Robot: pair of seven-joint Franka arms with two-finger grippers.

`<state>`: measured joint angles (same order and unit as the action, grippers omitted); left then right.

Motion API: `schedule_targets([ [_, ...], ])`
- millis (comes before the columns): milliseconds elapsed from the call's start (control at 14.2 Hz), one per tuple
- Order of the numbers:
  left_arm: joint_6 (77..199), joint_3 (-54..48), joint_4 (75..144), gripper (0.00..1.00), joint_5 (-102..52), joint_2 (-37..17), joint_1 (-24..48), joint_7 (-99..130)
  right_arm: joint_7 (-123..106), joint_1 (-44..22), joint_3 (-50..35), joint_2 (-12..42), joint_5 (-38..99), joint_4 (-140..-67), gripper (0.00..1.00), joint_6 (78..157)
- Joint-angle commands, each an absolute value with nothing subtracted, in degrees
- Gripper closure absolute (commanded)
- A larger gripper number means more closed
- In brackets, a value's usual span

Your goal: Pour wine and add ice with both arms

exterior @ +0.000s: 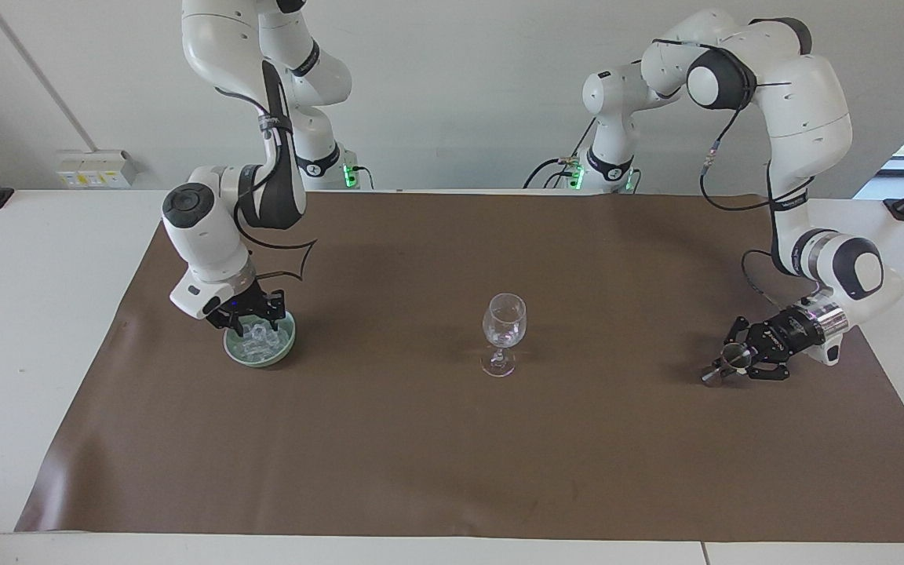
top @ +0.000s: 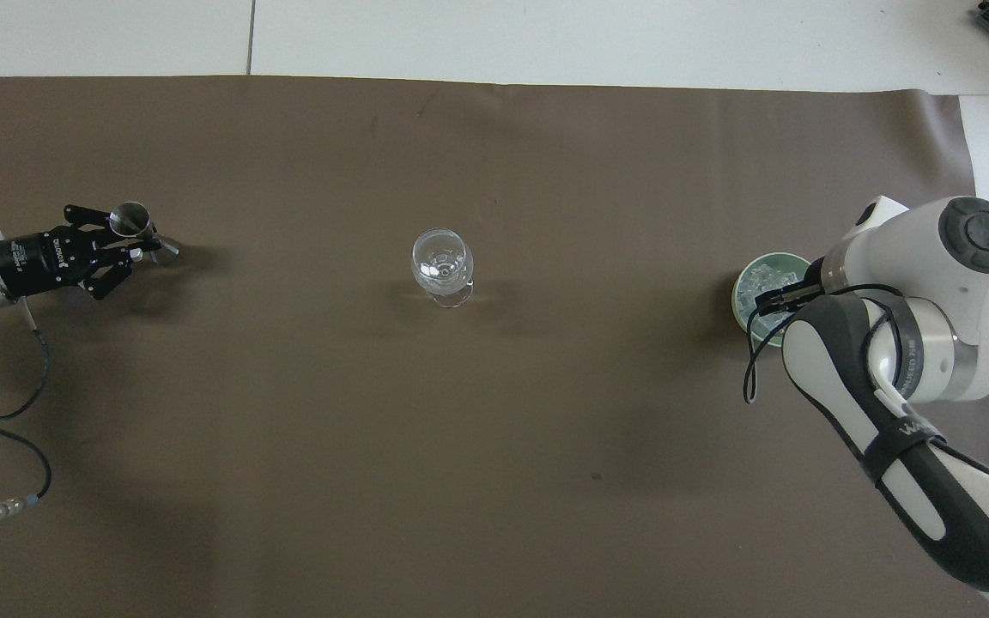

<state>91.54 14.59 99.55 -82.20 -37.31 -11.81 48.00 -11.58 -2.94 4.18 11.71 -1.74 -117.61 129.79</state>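
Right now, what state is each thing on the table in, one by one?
wine glass: upright, mid-mat, looks empty.
green bowl: upright, holding ice.
metal jigger: tilted, in the left gripper.
left gripper: shut on the jigger, low over the mat.
right gripper: down in the bowl at the ice.

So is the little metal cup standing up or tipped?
Tipped. The metal cup leans sideways in the left pincer, above the brown mat.
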Motion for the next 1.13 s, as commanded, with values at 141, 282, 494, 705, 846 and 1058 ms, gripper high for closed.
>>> schedule_targets([
  [141,89.3,14.6,99.3,1.0,-84.7,-38.6,-13.4,49.4,-12.2,-2.5,3.9,11.8,-3.8,-118.2,0.37,130.9],
  [282,89.2,14.6,99.3,0.71,-84.7,-38.8,-13.4,49.4,-12.1,-2.5,3.9,11.8,-4.0,-118.2,0.43,130.9],
  [494,89.1,14.7,98.9,0.2,-84.6,-38.8,-13.4,49.4,-11.8,-2.5,3.9,11.8,-4.0,-118.2,0.62,130.9],
  [705,89.2,16.0,97.7,0.0,-83.2,-38.5,-13.4,48.3,-11.0,-2.6,3.8,11.8,-4.0,-118.2,0.66,130.7],
  [846,89.1,16.5,97.6,0.0,-82.9,-38.3,-13.3,47.0,-10.9,-2.7,3.8,11.7,-4.0,-118.0,0.72,130.5],
  [1058,88.3,18.5,94.9,0.0,-78.3,-37.3,-12.7,44.1,-10.3,-2.9,3.8,11.7,-4.0,-117.7,0.84,130.5],
])
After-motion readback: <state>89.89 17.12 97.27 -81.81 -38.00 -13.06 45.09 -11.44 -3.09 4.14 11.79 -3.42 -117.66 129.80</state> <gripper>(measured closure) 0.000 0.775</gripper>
